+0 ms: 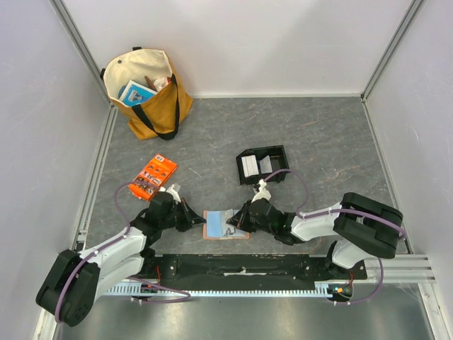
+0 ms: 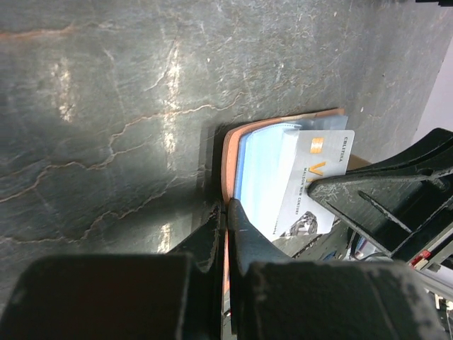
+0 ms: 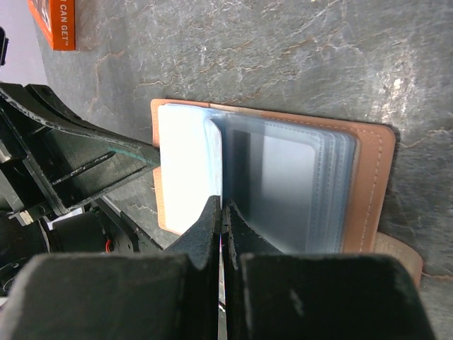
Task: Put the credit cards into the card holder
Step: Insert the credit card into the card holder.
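the credit card [image 2: 315, 173] lies slanted on the pale-blue inner face of the card holder [image 1: 219, 227], which sits open on the table between the two arms. the left gripper [image 2: 226, 209] is clamped on the holder's tan edge, pinning it flat. the right gripper [image 3: 221, 205] has its fingers pressed together on what looks like the card's long edge, right where the white card meets the clear sleeves. more white cards [image 1: 250, 167] wait in the black tray [image 1: 262, 149] just behind. the card is probably mid-insertion. to seat it well, the right arm should square the card with the slot mouth, keep it low and slide it in steadily. the left should keep its hold so the holder cannot skid or fold shut.
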Controlling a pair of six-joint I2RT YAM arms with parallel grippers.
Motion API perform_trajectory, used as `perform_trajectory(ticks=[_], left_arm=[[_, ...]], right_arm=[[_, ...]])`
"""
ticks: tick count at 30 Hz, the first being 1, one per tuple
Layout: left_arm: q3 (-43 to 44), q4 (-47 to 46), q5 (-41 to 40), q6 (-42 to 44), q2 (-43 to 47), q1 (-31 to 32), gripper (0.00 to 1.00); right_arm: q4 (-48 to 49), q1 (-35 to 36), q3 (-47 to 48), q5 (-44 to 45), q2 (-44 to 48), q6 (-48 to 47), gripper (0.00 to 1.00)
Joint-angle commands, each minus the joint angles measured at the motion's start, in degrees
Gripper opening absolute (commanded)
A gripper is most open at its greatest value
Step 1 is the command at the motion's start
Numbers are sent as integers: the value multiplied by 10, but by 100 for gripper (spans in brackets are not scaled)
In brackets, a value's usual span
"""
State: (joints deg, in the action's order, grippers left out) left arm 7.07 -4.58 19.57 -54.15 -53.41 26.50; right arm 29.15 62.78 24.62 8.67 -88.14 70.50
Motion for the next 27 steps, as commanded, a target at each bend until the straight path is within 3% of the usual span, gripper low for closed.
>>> perform_trajectory(ticks=[1, 7, 14, 16, 22, 27], left_arm=[[-21, 2, 1, -19, 25, 2, 2], [-36, -1, 0, -32, 45, 2, 2], [-28, -3, -9, -31, 35, 3, 2], [-22, -2, -9, -28, 30, 3, 2], [-16, -1, -8, -21, 27, 2, 2], [-15, -1, -4, -17, 25, 2, 2]], right_arm=[[12, 1, -14, 6, -30, 8, 0], [42, 6, 0, -28, -72, 17, 0], [5, 13, 8, -30, -56, 3, 4], [-37, 12, 15, -16, -37, -8, 9], [-200, 12, 68, 82, 40, -69, 44], [-230, 10, 100, 80, 39, -95, 50]])
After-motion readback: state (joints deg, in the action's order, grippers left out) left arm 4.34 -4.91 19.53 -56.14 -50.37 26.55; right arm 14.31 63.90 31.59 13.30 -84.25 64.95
